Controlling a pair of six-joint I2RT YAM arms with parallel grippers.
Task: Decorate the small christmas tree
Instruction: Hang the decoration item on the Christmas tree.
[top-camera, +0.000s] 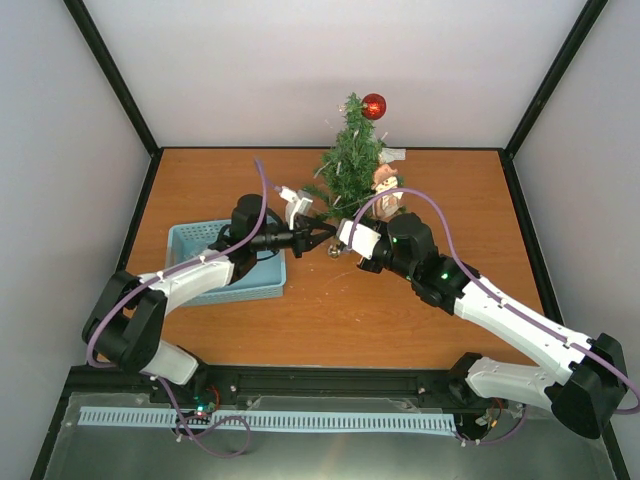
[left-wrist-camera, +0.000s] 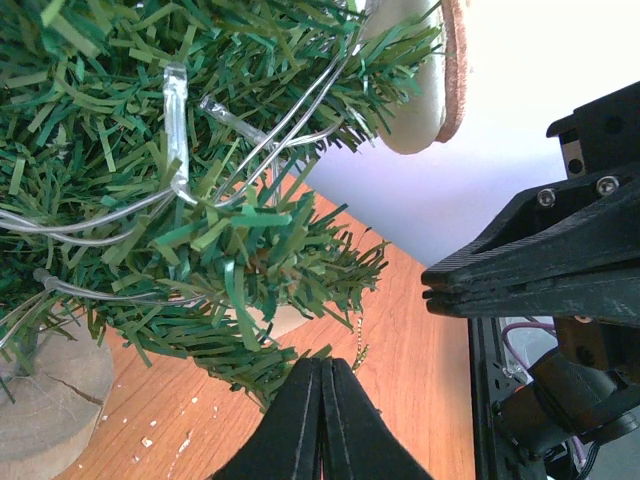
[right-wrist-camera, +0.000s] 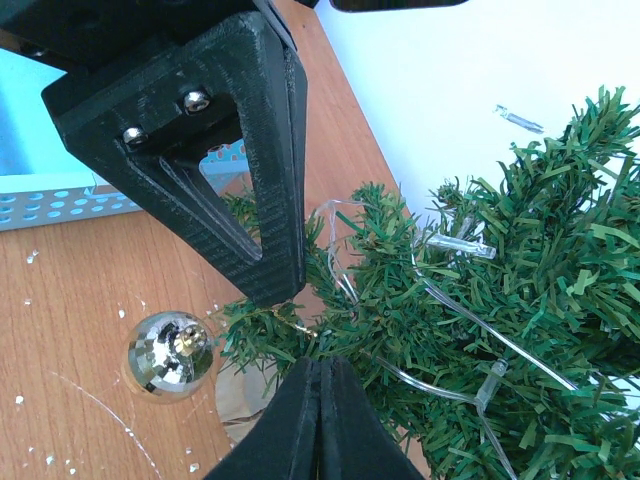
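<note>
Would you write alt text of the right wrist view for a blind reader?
A silver mirrored bauble sits at a low branch of the small christmas tree, which carries clear string lights. The shut right claw points at that branch, with the left claw just above it.

Small christmas tree (top-camera: 350, 160): foot hidden in top view. Its wooden base (left-wrist-camera: 45, 410): cut by left and bottom edges in left wrist view. Blue basket (right-wrist-camera: 50, 205): cropped at left edge. Hanging figurine (top-camera: 386, 188): small in top view.

No readable text, labels, brands, numbers or signs in any view.
</note>
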